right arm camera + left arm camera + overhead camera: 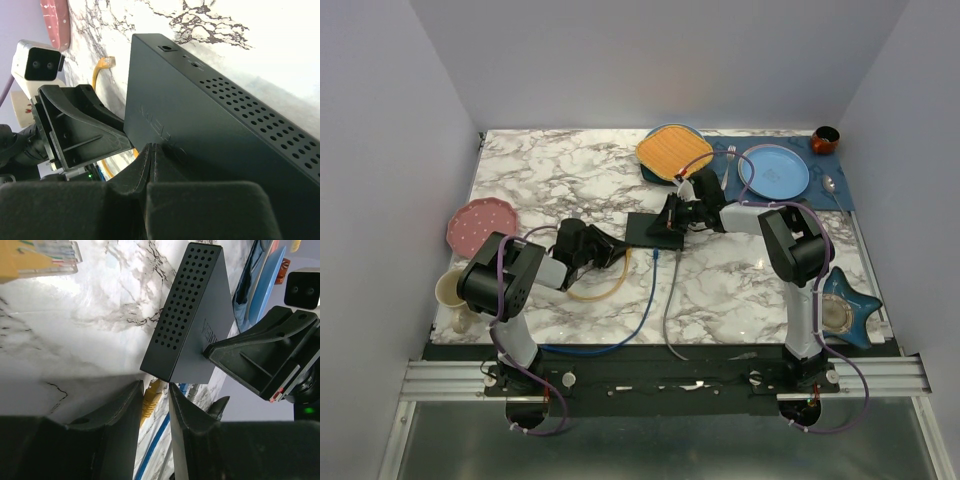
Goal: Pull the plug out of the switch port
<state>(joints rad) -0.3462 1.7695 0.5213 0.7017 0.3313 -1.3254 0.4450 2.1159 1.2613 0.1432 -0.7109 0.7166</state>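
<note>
Visibility: yellow plug (151, 397) mostly hidden between left gripper (156, 387) fingers; can't tell if I'm pinching it.
Right gripper (151, 148): tips pressed together on matte black perforated switch (210, 125).

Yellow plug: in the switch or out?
Seemingly in: the yellow plug butts the switch edge, between the fingers of the left hand; the port itself is hidden.

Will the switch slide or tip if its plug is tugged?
Probably light for its size: the switch is a thin vented box. It would likely slide on the glossy marble table, which may be why the right end effector presses on its top. Being flat, it seems unlikely to tip.
</note>
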